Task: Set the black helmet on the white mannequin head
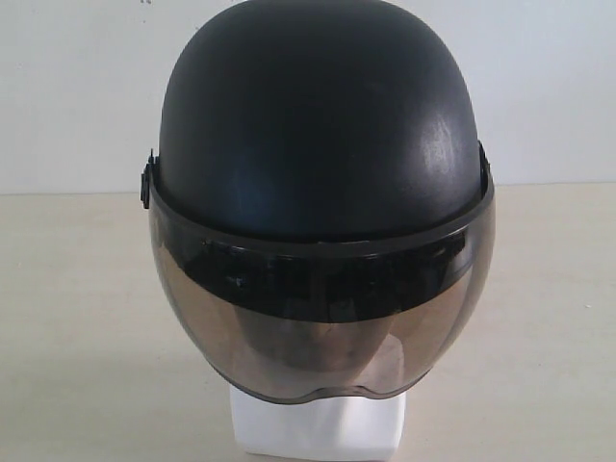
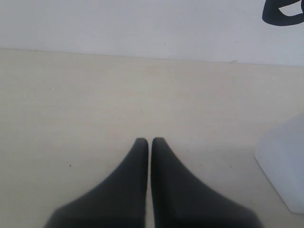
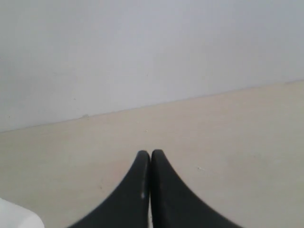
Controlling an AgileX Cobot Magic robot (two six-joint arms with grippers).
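The black helmet (image 1: 322, 115) fills the middle of the exterior view, sitting on the white mannequin head. Its smoke-tinted visor (image 1: 318, 327) hangs down over the face, which shows only dimly through it. The head's white base (image 1: 318, 428) pokes out below the visor. Neither gripper appears in the exterior view. My left gripper (image 2: 150, 140) is shut with nothing between its fingers, over bare table, with the white base (image 2: 285, 161) off to one side and a bit of the helmet (image 2: 282, 12) at the frame corner. My right gripper (image 3: 150, 153) is also shut and empty, above the table.
A pale beige table (image 1: 77, 327) spreads on both sides of the head. A plain white wall (image 1: 67, 87) stands behind it. A white corner of the base (image 3: 14, 216) shows at the edge of the right wrist view.
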